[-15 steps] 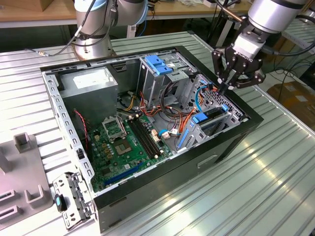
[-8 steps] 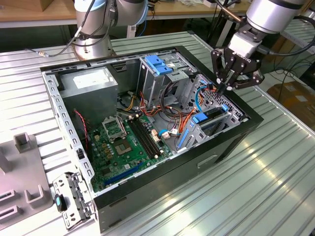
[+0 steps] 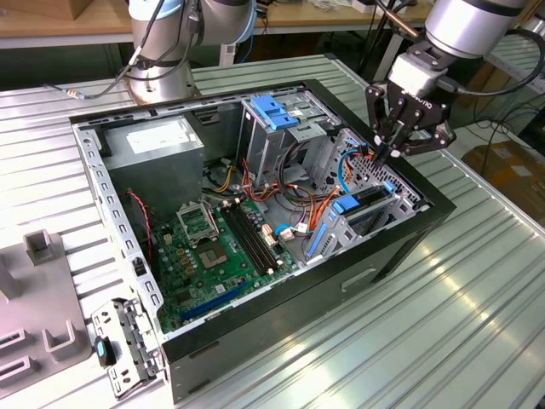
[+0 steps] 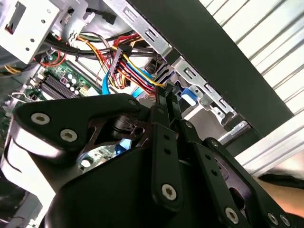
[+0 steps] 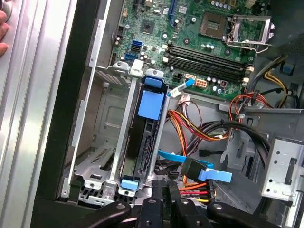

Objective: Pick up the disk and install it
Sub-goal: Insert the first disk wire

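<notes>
In the exterior view, my black gripper point(image 3: 385, 156), fingers closed on a cable, hovers above the black blue-railed disk point(image 3: 368, 198) seated in the grey metal bay point(image 3: 358, 223). In the first wrist view, the disk point(image 5: 142, 147) lies just ahead of my fingertips point(image 5: 164, 190).

black blue-railed disk point(image 5: 142, 142) seated in bay
</notes>
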### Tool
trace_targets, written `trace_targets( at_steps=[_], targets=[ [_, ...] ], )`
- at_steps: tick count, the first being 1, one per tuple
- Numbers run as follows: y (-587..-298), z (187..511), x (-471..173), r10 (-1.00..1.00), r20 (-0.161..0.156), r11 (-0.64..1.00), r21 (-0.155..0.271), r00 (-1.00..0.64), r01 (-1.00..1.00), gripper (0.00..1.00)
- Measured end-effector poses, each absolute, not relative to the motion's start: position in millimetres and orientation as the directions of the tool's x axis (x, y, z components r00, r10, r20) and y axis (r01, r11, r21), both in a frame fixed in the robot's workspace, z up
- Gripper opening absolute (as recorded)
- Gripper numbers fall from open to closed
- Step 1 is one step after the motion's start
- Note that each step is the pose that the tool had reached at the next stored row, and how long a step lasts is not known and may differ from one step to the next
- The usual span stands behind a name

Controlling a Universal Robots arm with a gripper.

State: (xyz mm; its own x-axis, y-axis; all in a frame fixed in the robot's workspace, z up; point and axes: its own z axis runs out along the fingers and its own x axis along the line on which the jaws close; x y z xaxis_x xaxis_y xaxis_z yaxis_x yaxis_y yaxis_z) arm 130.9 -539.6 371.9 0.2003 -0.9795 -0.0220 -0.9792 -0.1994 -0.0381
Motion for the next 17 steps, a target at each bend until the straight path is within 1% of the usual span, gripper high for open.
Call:
trace_targets(
  at_steps=[3, 17],
  targets=[
    [-539.6, 371.8, 130.9, -0.988, -0.022, -0.151, -0.038, 0.152, -0.988, 0.16],
    [-539.5, 371.8, 130.8, -0.992, -0.022, -0.12, -0.038, 0.12, -0.992, 0.16]
  ],
)
